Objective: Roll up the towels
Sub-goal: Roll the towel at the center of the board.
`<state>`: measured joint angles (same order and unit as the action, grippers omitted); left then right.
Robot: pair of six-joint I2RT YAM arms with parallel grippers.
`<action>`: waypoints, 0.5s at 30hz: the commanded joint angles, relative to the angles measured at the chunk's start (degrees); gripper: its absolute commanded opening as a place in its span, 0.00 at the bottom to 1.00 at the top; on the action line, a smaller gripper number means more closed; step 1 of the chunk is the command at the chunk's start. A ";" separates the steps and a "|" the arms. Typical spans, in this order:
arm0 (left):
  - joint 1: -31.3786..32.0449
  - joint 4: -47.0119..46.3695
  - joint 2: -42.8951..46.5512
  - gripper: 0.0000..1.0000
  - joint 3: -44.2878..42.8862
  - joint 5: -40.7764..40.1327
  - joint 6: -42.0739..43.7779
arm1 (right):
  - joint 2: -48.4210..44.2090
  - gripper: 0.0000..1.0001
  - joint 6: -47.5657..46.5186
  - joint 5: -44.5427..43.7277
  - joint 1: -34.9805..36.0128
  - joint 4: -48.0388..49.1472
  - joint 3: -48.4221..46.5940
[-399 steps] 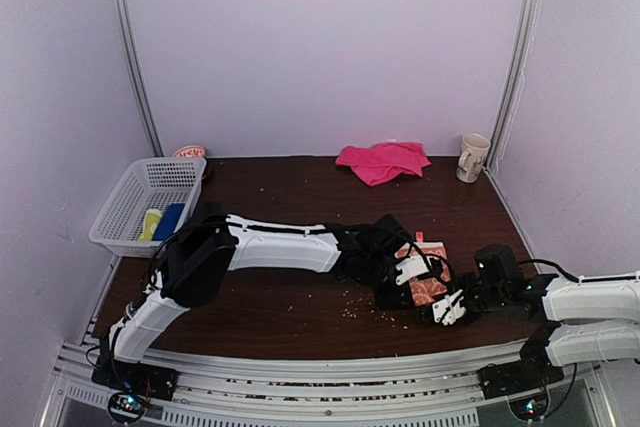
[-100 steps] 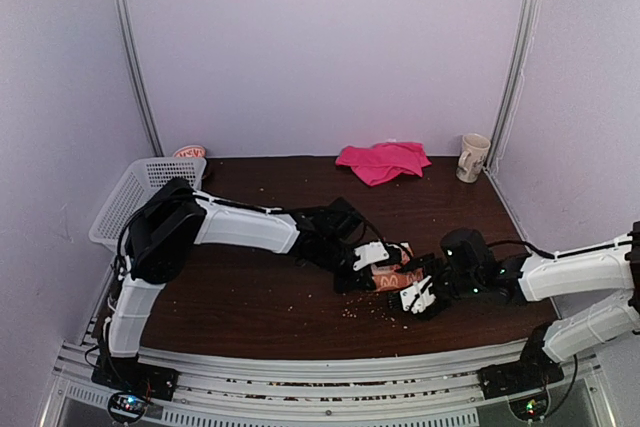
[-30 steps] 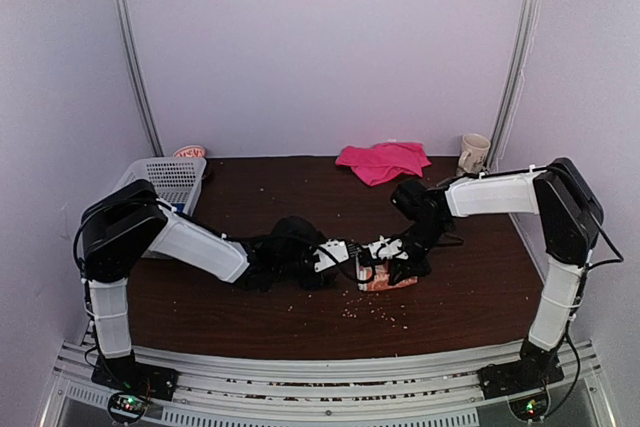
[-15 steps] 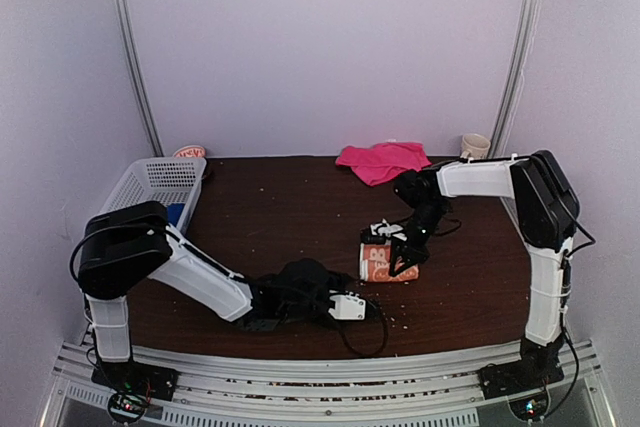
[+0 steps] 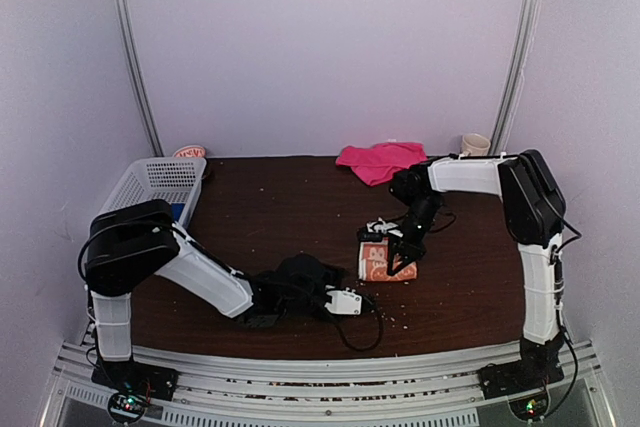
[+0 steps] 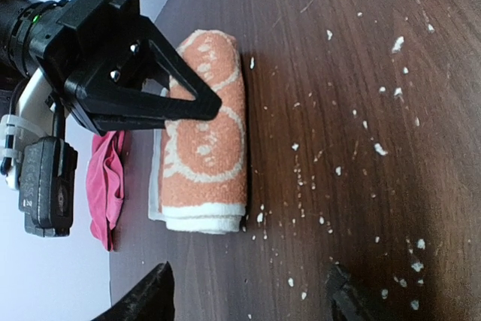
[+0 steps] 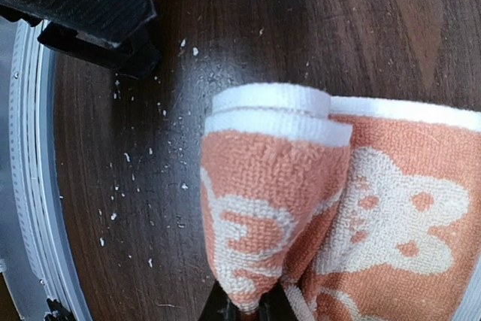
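Right gripper is closed on the orange towel. The pinch is shown best by the right wrist view, where a fold of the cloth is drawn to a point between the jaws at 6 o'clock of the frame.

Left gripper is open, with nothing between its fingers. It is set low over the table, at 7 o'clock from the roll and apart from it.

The orange towel is rolled and lies on the table at 5 o'clock from centre in the top view. Its cream cartoon pattern and white hem are resolved best in the wrist views. In the left wrist view the right gripper's black fingers are seen laid across one end of the roll. White crumbs on the wood are clearest there too.

The pink towel is bunched at 1 o'clock by the back wall, well apart from the roll. An edge of it is caught by the left wrist view.

White lattice basket at 10 o'clock and cream mug at 2 o'clock are seen in the top view only.
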<state>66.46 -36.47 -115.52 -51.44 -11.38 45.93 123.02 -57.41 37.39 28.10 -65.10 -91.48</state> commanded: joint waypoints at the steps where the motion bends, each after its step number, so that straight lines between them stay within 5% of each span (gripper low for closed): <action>1: 0.17 -3.88 -1.08 0.71 -1.62 1.98 2.04 | 3.74 0.02 -2.48 2.69 0.20 -5.16 -1.55; 15: 1.30 -4.57 -2.42 0.81 -1.85 5.36 3.21 | 5.43 0.03 -6.83 7.72 1.34 -11.57 -2.83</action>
<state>67.26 -38.17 -116.16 -51.94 -7.11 48.18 126.54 -62.65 43.92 28.77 -73.89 -93.51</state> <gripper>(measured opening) 0.806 0.067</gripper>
